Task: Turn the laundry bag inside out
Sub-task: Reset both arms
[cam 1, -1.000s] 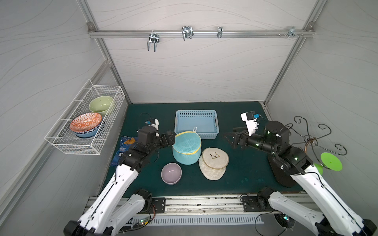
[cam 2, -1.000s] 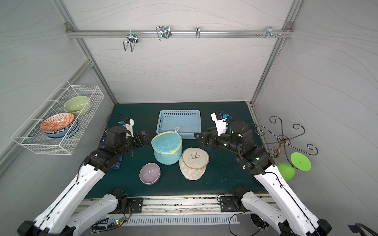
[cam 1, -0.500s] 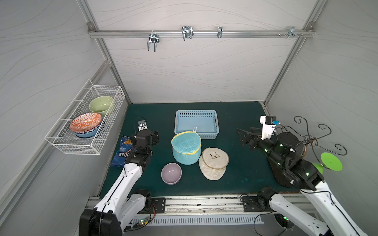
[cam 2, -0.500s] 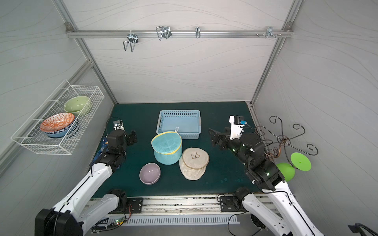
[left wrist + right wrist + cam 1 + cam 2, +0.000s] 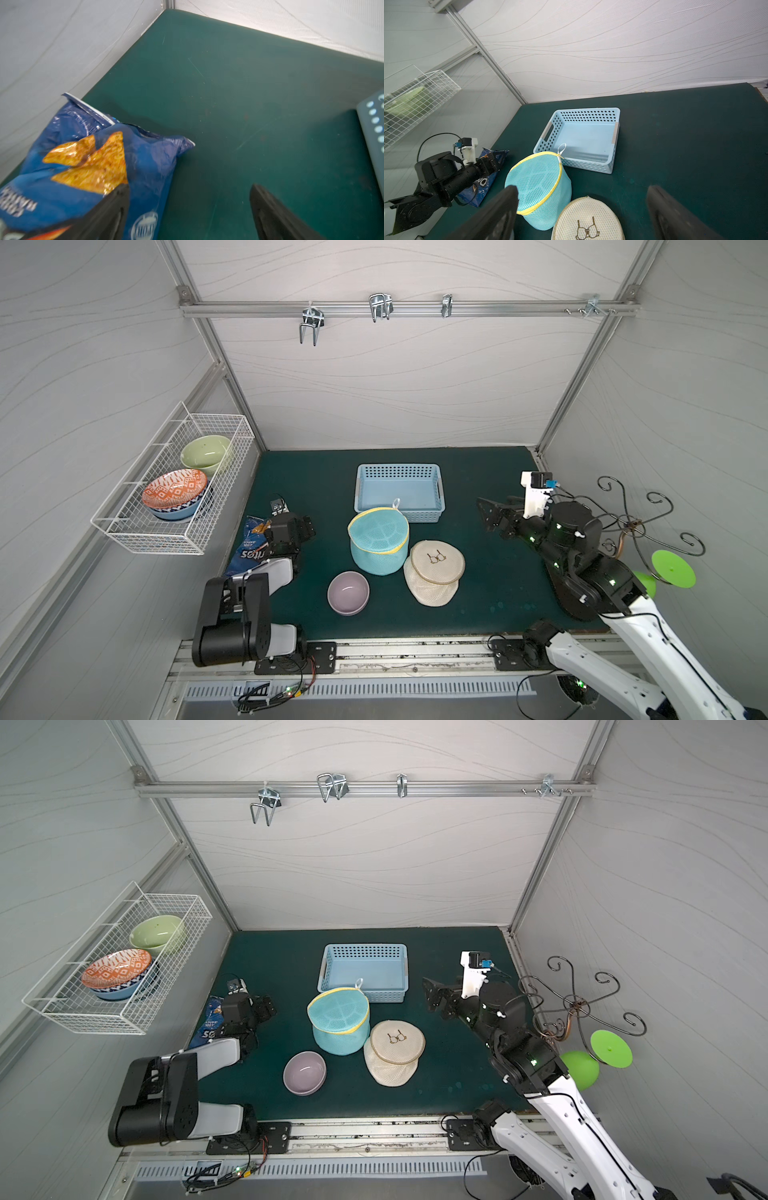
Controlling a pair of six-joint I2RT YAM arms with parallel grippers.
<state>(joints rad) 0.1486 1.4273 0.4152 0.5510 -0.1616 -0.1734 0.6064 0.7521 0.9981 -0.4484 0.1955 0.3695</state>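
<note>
A: Both sets of jaws stand wide and neither holds anything. The laundry bag (image 5: 378,545), which we take to be the teal mesh drum, stands upright on the mat (image 5: 478,472). It is ahead of the right gripper (image 5: 487,515) and well apart from it.

B: And the left gripper (image 5: 188,187)? Its jaws straddle bare mat, one finger over the chip bag (image 5: 93,166). The teal bag lies off to their side, outside that wrist view.

A: We reckon it handles light and floppy: thin mesh, maybe a springy hoop, nothing to crush. The white loop (image 5: 561,148) or the yellow rim (image 5: 560,174) looks like the best pinch. Flat mesh would likely slip.

B: We cannot make out the opening. No zip shows, and we cannot tell whether the top panel is shut or whether anything is inside.

A: The cream bag (image 5: 436,572) sits just beside it, cut off in the right wrist view. That one could be the bag meant instead.
</note>
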